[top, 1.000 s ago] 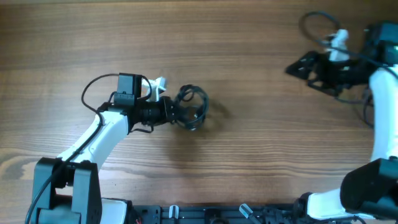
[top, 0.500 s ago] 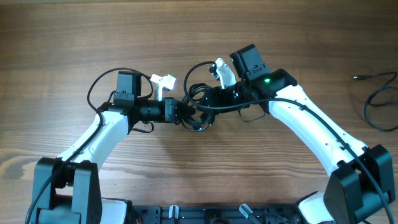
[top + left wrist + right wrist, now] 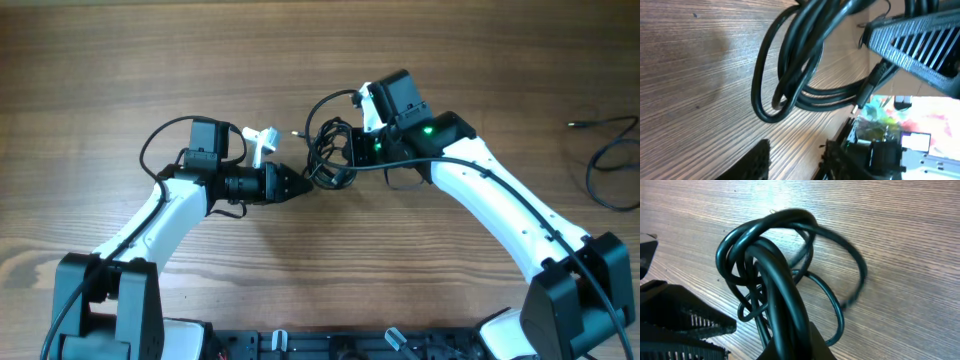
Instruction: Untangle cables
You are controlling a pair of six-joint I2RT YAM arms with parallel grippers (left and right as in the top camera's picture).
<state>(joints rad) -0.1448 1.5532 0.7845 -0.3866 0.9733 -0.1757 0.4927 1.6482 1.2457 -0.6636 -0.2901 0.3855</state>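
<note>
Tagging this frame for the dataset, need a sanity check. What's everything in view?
cable bundle: one, black, tangled loops, table centre between the two grippers
loose cable: one, black, far right of the table, running off frame
table: one, brown wood
black rail: one, along the near edge
left arm: white and black
right arm: white and black
left gripper: black, just left of the bundle
right gripper: black, holding the bundle
</note>
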